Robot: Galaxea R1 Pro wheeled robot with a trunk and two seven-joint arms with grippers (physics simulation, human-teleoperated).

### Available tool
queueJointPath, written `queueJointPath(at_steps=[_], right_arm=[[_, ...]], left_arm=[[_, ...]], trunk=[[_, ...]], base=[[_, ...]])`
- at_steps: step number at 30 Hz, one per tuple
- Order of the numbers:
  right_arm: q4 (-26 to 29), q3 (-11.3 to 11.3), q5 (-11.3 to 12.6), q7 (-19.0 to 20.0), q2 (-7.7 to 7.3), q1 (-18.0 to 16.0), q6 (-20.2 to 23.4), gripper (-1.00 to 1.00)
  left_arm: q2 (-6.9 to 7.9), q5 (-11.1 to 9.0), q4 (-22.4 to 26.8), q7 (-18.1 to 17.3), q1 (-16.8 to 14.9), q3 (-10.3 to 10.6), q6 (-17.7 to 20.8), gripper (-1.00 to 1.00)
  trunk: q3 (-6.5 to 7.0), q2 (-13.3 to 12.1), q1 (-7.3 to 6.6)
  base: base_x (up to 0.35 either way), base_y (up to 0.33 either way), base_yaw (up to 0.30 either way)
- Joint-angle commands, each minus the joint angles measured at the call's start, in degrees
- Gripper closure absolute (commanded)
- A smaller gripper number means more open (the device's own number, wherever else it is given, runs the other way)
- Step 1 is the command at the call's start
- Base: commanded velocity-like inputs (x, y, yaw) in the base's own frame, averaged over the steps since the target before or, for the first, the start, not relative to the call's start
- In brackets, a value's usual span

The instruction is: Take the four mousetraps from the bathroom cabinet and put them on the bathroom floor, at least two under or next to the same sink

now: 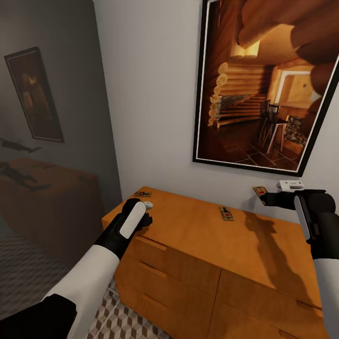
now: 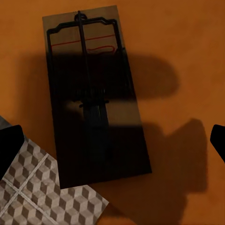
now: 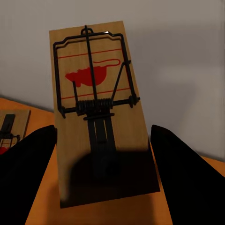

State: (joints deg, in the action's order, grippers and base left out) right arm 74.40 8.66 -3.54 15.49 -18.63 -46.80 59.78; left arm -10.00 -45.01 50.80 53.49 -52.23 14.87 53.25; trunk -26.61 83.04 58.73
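The orange-brown cabinet (image 1: 197, 235) stands against the white wall. One mousetrap (image 1: 142, 193) lies at its top's far left corner, beyond my open left gripper (image 1: 145, 213); in the left wrist view another mousetrap (image 2: 93, 93) lies flat between the spread fingers of that gripper (image 2: 112, 140). A third mousetrap (image 1: 226, 213) lies mid-top. My right gripper (image 1: 264, 196) is shut on a fourth mousetrap (image 1: 259, 191), held above the top near the wall; the right wrist view shows that mousetrap (image 3: 96, 108) between the fingers of the gripper (image 3: 104, 133). The cube-patterned bathroom floor (image 1: 134, 325) lies below. The sink is out of view.
A large framed picture (image 1: 263, 80) hangs on the wall above the cabinet. A dark reflective panel (image 1: 47, 141) fills the left side. The cabinet's drawer fronts with slim handles (image 1: 155, 270) face me. The cabinet corner overhangs the tiles (image 2: 42, 192).
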Motion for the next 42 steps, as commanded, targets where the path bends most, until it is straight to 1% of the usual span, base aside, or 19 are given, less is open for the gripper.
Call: queueJointPath(at_steps=[1, 14, 26, 31, 40, 41, 42], right_arm=[[0.05, 0.04, -0.37, 0.42, -0.01, -0.05, 0.22, 1.0], [0.05, 0.04, -0.39, 0.42, -0.01, -0.05, 0.22, 1.0], [0.05, 0.04, -0.33, 0.42, -0.01, -0.05, 0.22, 1.0], [0.05, 0.04, -0.37, 0.42, -0.01, -0.05, 0.22, 1.0], [0.05, 0.04, -0.33, 0.42, -0.01, -0.05, 0.22, 1.0], [0.05, 0.04, -0.33, 0.42, -0.01, -0.05, 0.22, 1.0], [0.05, 0.04, -0.33, 0.42, -0.01, -0.05, 0.22, 1.0]], left_arm=[[0.0, -0.51, 0.03, 0.57, -0.05, 0.07, 0.11, -1.0], [0.0, -0.51, -0.2, 0.57, -0.06, 0.07, 0.02, -1.0], [0.0, -0.52, -2.15, 0.53, -0.07, 0.11, -0.2, -1.0], [0.0, -0.51, -2.56, -0.71, -0.07, 0.15, -0.29, -1.0], [0.0, -0.51, -2.69, -1.25, -0.07, 0.16, -0.33, -1.0], [0.0, -0.51, -2.72, -1.26, -0.07, 0.16, -0.33, 1.0], [0.0, -0.51, -2.74, -1.27, -0.07, 0.16, -0.34, 1.0]], trunk=[[-0.07, 0.04, 0.0], [-0.07, 0.04, 0.0], [-0.07, 0.04, 0.0], [-0.07, 0.04, 0.0], [-0.07, 0.04, 0.0], [-0.07, 0.04, 0.0], [-0.07, 0.04, 0.0]], base=[[0.0, 0.0, 0.0], [0.0, 0.0, 0.0], [0.0, 0.0, 0.0], [0.0, 0.0, 0.0], [0.0, 0.0, 0.0], [0.0, 0.0, 0.0], [0.0, 0.0, 0.0]])
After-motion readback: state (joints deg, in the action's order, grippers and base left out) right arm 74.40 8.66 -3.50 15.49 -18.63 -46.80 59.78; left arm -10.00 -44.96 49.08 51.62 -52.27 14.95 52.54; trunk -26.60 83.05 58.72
